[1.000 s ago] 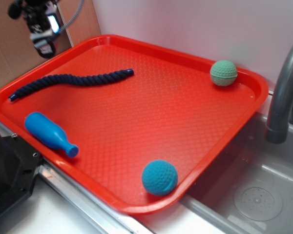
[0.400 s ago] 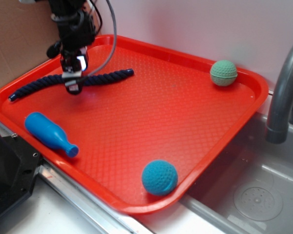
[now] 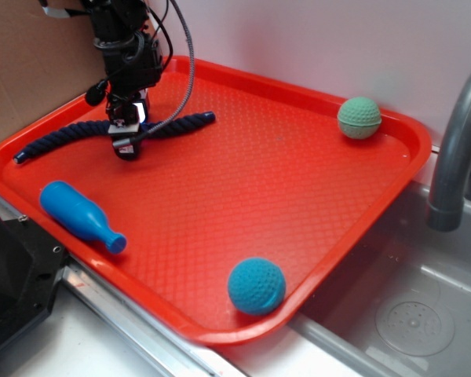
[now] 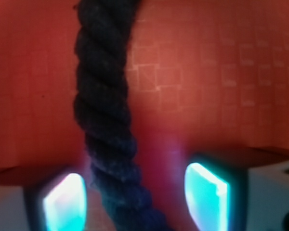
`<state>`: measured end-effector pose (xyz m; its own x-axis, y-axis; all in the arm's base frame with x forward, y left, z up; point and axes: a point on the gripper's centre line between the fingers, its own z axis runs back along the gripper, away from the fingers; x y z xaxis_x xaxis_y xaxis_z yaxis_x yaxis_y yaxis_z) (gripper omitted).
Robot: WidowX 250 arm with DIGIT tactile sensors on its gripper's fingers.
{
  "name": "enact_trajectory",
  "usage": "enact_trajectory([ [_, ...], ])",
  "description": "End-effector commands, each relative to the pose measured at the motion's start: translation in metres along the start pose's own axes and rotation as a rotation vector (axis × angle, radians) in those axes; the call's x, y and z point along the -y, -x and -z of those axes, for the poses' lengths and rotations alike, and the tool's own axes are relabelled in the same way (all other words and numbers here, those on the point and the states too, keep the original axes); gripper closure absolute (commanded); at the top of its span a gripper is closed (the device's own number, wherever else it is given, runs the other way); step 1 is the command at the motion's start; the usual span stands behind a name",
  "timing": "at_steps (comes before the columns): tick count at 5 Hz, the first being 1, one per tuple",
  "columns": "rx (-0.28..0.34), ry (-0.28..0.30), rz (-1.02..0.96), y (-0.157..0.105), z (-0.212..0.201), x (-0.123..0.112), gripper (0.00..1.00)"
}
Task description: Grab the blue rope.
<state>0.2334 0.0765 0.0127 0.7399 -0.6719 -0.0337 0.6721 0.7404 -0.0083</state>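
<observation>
The blue rope [image 3: 67,136], a dark navy twisted cord, lies across the back left of the red tray [image 3: 243,188]. My gripper [image 3: 125,135] is down over the rope's middle, its fingers straddling it. In the wrist view the rope [image 4: 103,110] runs top to bottom between the two glowing fingertips [image 4: 62,202], closer to the left one, with a gap on the right. The jaws are open and do not press the rope.
A bright blue bowling pin [image 3: 78,214] lies at the tray's front left. A teal ball [image 3: 256,286] sits near the front edge and a green ball [image 3: 359,118] at the back right corner. A grey faucet [image 3: 455,149] and sink stand to the right.
My gripper has come almost straight down onto the rope's middle. The rope has not moved.
</observation>
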Motion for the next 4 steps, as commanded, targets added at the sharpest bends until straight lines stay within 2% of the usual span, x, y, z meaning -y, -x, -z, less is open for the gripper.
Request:
enact_trajectory([
  [1,-0.012,-0.016,0.005,-0.005,0.007,0.004,1.0],
  [2,-0.013,-0.03,-0.008,-0.007,-0.001,0.009,1.0],
  [3,-0.101,-0.096,-0.056,-0.011,-0.043,0.022,1.0],
  [4,-0.138,0.079,-0.296,-0.012,-0.094,0.025,1.0],
])
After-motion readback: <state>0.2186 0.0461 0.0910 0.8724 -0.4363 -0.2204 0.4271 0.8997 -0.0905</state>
